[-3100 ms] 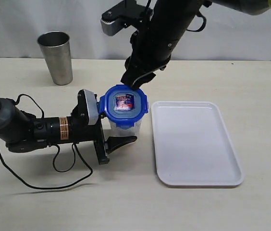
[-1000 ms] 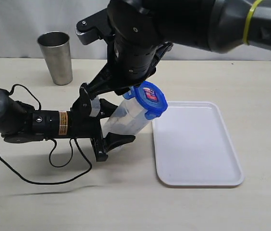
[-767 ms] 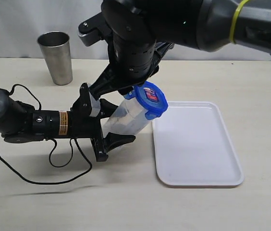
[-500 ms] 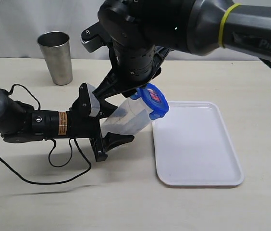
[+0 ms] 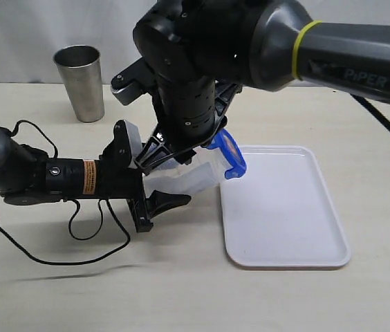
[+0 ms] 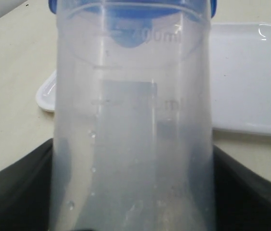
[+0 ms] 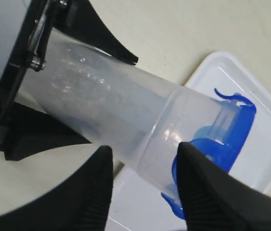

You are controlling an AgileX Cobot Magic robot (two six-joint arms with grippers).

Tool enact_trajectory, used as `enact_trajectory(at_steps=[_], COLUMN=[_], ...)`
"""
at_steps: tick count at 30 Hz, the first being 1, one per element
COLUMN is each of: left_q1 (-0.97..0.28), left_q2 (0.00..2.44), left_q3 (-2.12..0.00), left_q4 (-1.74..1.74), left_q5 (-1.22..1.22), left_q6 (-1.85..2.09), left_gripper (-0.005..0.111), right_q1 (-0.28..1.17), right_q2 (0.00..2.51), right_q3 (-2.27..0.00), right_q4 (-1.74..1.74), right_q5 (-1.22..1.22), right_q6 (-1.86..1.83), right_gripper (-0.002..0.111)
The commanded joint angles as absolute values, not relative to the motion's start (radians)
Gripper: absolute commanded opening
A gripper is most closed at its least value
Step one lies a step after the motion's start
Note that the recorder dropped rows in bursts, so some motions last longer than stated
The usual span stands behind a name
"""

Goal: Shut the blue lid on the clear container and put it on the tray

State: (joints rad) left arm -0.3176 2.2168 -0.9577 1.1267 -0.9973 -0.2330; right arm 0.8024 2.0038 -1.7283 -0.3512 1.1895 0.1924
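The clear container [image 5: 189, 181] leans steeply over the table, its mouth toward the tray [image 5: 285, 207]. The blue lid [image 5: 231, 158] sits on that mouth, just above the tray's near rim. My left gripper [image 5: 152, 188] is shut on the container's lower body; in the left wrist view the container [image 6: 130, 134] fills the frame between black fingers [image 6: 10, 192], lid [image 6: 130, 8] at the far end. My right gripper [image 7: 147, 187] is open, its fingers [image 7: 207, 187] above the container [image 7: 126, 110] near the lid [image 7: 231, 130]. The right arm [image 5: 188, 83] hides that gripper from outside.
A steel cup [image 5: 81, 81] stands upright at the back left of the table. The left arm's black cable [image 5: 77, 238] loops on the table in front of it. A white curtain closes off the back. The tray [image 7: 265, 159] holds nothing.
The container has tipped further over, its lidded end dropping toward the tray's edge. The right arm has come down and forward over it. The left gripper keeps its hold.
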Motion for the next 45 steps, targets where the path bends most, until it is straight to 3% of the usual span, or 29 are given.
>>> enact_trajectory(at_steps=[1,12,21,45], left_q1=[-0.324,-0.324,-0.324,-0.324], left_q2=[2.199,2.199,2.199,2.199], left_q3=[-0.956,-0.956,-0.956,-0.956], left_q4=[1.113,1.113,1.113,1.113], left_q5=[-1.071,-1.066,-1.065,-1.046], left_q6=[-0.236,-0.236,-0.236,-0.236], left_gripper=[0.000,0.000,0.000,0.000], right_q1=[0.805,0.768,0.618,0.584], right_q2=[2.000,1.837,1.823,1.845], right_q3=[-1.774,-1.844,-1.676,-1.611], right_q4=[-0.303,-0.300,-0.072,-0.134], right_q5=[1.172,1.183,1.141,1.043], right_q6=[0.149,0.130,0.053,0.109], right_gripper=[0.040,0.040,0.040,0.040])
